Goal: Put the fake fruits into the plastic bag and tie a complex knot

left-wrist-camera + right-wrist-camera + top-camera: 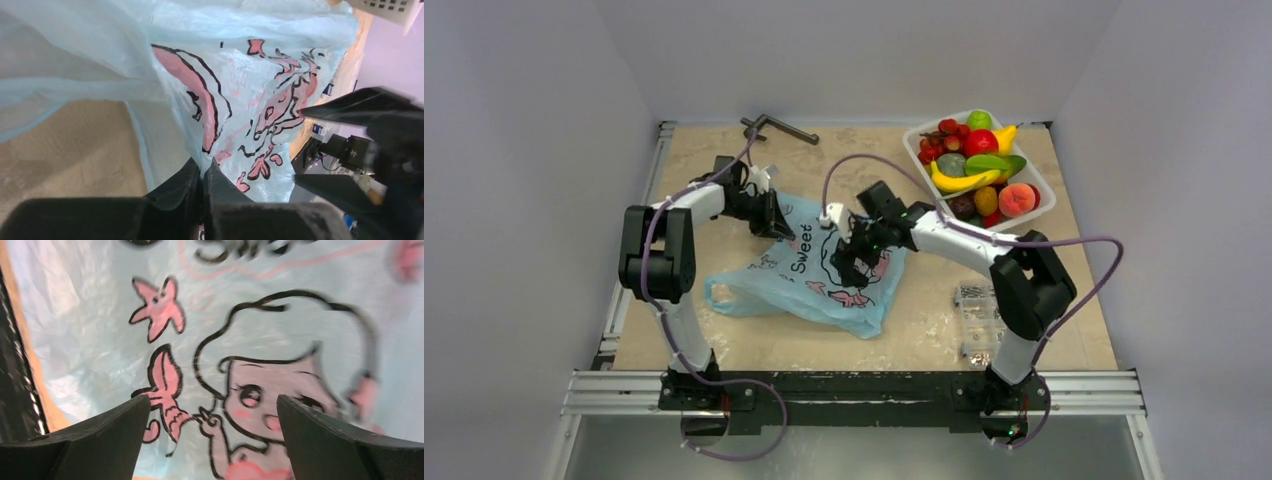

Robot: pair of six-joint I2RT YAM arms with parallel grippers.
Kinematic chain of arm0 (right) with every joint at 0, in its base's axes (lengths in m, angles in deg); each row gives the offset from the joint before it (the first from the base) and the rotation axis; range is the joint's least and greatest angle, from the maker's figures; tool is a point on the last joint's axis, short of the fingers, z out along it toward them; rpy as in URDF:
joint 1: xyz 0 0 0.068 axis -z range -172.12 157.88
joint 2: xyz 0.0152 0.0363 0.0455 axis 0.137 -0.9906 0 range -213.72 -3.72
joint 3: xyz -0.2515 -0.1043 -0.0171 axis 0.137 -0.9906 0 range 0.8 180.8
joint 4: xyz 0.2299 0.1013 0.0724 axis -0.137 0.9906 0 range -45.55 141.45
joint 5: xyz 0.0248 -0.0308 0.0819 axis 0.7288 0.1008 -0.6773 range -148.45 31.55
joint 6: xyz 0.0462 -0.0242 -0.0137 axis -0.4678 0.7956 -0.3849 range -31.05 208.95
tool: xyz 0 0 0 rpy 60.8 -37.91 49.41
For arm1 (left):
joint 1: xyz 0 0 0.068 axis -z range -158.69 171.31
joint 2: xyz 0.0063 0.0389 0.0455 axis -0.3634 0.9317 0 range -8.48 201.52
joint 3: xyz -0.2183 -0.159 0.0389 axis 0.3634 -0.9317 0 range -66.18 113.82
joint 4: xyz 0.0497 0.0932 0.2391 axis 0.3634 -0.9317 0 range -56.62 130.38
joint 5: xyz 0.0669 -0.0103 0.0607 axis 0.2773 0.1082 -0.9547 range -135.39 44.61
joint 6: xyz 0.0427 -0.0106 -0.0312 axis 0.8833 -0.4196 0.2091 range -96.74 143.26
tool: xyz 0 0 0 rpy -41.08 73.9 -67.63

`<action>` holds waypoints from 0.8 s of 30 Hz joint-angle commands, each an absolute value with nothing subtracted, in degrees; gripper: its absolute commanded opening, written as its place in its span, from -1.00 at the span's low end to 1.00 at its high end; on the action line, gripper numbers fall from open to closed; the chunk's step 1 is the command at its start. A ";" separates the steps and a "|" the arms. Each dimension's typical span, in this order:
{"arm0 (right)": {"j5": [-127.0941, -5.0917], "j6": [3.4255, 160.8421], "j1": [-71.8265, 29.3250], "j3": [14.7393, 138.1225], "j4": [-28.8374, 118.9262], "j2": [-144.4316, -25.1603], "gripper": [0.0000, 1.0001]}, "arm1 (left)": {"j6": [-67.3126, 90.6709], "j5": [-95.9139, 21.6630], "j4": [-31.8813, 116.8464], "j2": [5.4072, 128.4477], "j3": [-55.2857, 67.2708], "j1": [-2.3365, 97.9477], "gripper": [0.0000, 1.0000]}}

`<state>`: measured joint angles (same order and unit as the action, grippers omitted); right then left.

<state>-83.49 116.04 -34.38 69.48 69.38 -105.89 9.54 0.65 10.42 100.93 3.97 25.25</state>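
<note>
The light-blue plastic bag point(819, 275) lies on the table between the arms, printed with pink and black cartoon figures. My left gripper point(776, 222) is at its far left edge, shut on a pinch of the bag film point(205, 167). My right gripper point(849, 262) hovers open over the printed middle of the bag point(240, 365), its two fingers wide apart and nothing between them. The fake fruits point(977, 165) lie heaped in a white tray point(1042, 205) at the far right: banana, red, green and orange pieces, dark grapes.
A clear box of metal parts point(976, 318) sits near the right arm's base. A dark metal tool point(779, 127) lies at the table's far edge. Grey walls close in the table on three sides.
</note>
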 commanded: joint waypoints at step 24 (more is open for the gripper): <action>-100.21 81.90 -7.23 86.25 65.45 -90.03 0.98 | 88.26 -24.95 -28.63 76.07 21.48 55.58 -0.81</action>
<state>-96.84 84.00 -7.11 90.25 67.04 -91.02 87.40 -20.87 -31.10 75.51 25.72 52.92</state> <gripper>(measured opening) 0.987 0.081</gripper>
